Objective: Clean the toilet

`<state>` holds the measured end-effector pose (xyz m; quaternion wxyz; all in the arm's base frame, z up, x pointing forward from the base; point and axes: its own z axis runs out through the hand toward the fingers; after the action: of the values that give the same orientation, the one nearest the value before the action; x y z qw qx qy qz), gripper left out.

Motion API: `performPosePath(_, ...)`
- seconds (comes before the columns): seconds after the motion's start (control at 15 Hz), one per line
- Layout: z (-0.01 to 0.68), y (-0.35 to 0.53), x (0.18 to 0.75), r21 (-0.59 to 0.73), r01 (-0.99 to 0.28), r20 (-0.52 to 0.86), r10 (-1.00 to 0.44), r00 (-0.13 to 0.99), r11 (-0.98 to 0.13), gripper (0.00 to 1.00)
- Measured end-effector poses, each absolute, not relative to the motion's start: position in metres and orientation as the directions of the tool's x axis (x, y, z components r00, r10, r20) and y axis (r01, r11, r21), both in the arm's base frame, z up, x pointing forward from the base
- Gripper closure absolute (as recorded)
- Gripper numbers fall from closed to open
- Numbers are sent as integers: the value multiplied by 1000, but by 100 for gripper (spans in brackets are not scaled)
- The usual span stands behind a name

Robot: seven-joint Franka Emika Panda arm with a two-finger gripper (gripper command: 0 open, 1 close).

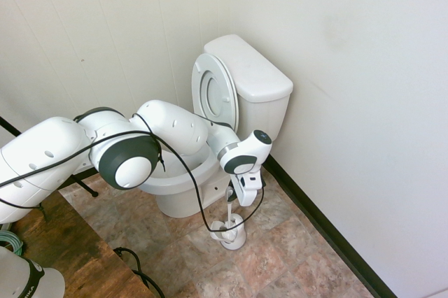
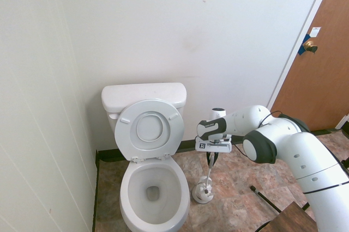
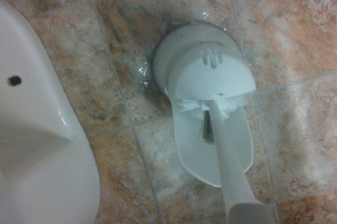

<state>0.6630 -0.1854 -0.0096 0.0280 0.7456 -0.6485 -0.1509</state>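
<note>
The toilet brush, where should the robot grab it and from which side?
I'd grip the top of its handle from above: it's slim and rises, slightly tilted, from the brush holder, bristles low. The gripper holds it there.

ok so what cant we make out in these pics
- Brush head: partly hidden in the wrist view by its holder and the handle.
- Far end of the handle: cut off by the wrist view's bottom edge.
- Pincer tips around the handle: too small to tell apart in the second exterior view.
- Front of the toilet bowl: cut off by that view's bottom edge.
</note>
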Motion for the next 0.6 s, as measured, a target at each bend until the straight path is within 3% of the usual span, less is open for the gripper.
performPosePath(0.6, -36, -214, 680, 270, -955, -211, -976, 61, -118, 100)
